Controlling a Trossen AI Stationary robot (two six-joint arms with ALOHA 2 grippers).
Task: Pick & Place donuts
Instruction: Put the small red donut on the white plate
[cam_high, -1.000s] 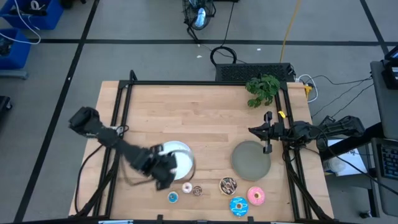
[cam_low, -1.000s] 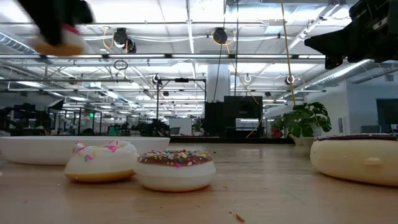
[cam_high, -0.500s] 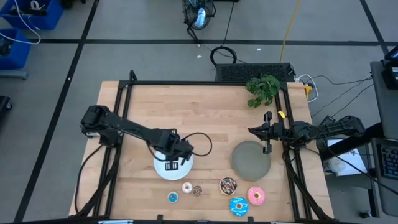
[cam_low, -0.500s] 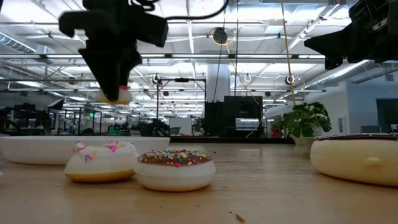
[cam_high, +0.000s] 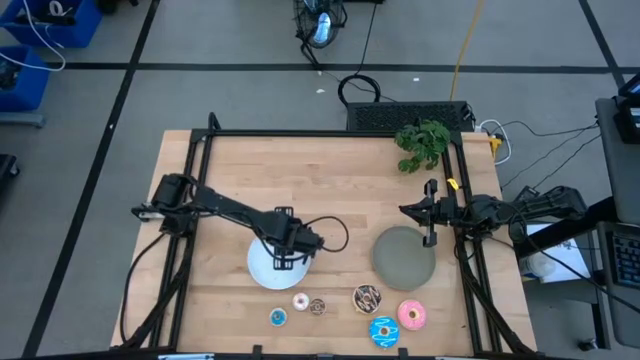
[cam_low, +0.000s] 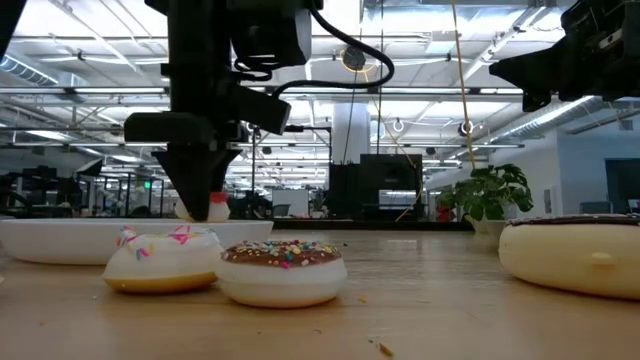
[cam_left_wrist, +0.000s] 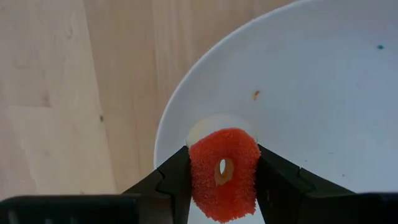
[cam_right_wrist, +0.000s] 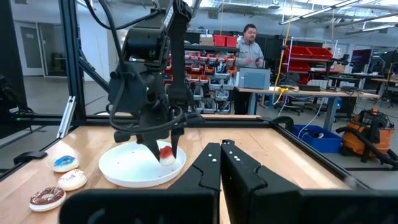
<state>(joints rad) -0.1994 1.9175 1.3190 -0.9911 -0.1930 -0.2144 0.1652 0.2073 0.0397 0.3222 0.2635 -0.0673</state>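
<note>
Left gripper (cam_left_wrist: 222, 180) pinches a red donut (cam_left_wrist: 224, 173) — just above the white plate (cam_left_wrist: 323, 93).

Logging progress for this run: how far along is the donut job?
Done: nothing visibly placed on either plate. In hand: left gripper holds the red donut over the white plate. Left: six donuts on the table; right gripper waits by the grey plate.

Large donut (cam_low: 580, 255) cut off by low view's edge, white plate (cam_high: 262, 268) partly hidden under left arm, red donut's (cam_left_wrist: 224, 172) lower rim just inside left wrist view's frame
</note>
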